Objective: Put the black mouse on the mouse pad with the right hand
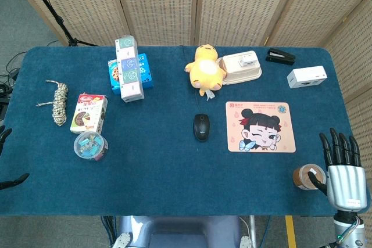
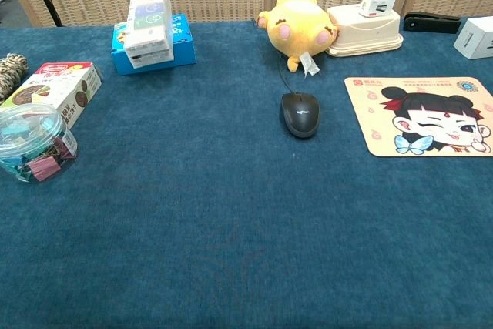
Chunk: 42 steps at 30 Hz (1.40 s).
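The black mouse [image 1: 201, 126] [image 2: 300, 113] lies on the blue tablecloth near the middle, its cable running back toward the plush toy. Just to its right lies the peach mouse pad [image 1: 260, 126] [image 2: 420, 115] with a cartoon girl's face, nothing on it. My right hand [image 1: 344, 169] is at the table's front right corner, well right of the pad, fingers stretched out and apart, holding nothing. Of my left hand [image 1: 7, 158] only dark fingertips show at the left edge, spread apart. The chest view shows neither hand.
A small brown round container [image 1: 306, 176] stands beside my right thumb. Behind the mouse sit a yellow plush [image 1: 205, 69], a white case [image 1: 239, 67], a stapler [image 1: 280, 56] and a white box [image 1: 307, 77]. Stacked boxes [image 1: 131, 69], rope [image 1: 58, 103], a snack box [image 1: 89, 112] and a clip jar [image 1: 90, 145] lie left.
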{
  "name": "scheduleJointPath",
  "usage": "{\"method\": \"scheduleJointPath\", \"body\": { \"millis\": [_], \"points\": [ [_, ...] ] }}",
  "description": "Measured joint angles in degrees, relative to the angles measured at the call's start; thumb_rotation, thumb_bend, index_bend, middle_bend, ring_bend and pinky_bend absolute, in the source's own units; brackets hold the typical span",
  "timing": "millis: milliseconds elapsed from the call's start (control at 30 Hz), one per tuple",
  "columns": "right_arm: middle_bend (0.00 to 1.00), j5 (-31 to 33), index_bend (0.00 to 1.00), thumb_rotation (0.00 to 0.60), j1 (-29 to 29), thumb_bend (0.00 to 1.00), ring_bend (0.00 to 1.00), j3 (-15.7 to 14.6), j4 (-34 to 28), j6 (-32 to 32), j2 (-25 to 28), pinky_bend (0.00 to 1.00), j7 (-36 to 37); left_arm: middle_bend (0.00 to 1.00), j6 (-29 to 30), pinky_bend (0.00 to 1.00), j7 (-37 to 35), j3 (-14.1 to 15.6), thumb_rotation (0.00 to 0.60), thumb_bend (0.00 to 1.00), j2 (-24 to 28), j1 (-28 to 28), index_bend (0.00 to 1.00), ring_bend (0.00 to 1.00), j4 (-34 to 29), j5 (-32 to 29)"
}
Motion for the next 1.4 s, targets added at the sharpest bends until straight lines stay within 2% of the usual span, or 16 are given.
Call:
{"method": "scheduleJointPath", "body": {
  "millis": [400,700,833,1000,1200,1400],
  "points": [
    [0.0,2.59,0.0,0.6,0.84,0.0,0.0,-0.58,-1.89,-4.49,0.66,0.0,4.94,0.0,1.41,0.0,-1.84,-0.48,0.6,0.0,1.04,1.12,0.0,0.0,-0.29,4.57],
    [0.0,6.7,0.0,0.6,7.61,0.0,0.0,2.33,-7.29,-13.85,-2.58,0.0,-1.46,0.0,0.82,0.0,-1.84,-1.64,0.6,0.0,1.5,0.57,0.0,0.0,-1.25,6.13],
    [0.0,10.87,0.0,0.6,13.05,0.0,0.0,4.95,-9.72,-19.41,-6.8,0.0,-1.9,0.0,0.62,0.0,-4.98,-1.96,0.6,0.0,1.86,0.44,0.0,0.0,-0.79,6.31],
    [0.0,13.67,0.0,0.6,17.99,0.0,0.0,7.32,-8.25,-21.57,-14.77,0.0,-6.45,0.0,0.6,0.0,-8.94,-2.39,0.6,0.0,2.28,0.57,0.0,0.0,0.94,6.71],
    [0.0,17.18,0.0,0.6,24.18,0.0,0.0,9.23,-2.45,-24.13,-25.08,0.0,-12.48,0.0,-0.17,0.0,-9.93,-2.64,0.6,0.0,2.65,0.6,0.0,0.0,1.35,6.46],
    [0.0,20.33,0.0,0.6,30.18,0.0,0.0,10.96,9.13,-27.19,-33.24,0.0,-16.12,0.0,-1.2,0.0,-10.63,-3.05,0.6,0.0,2.81,0.42,0.0,0.0,1.65,5.76]
  ]
}}
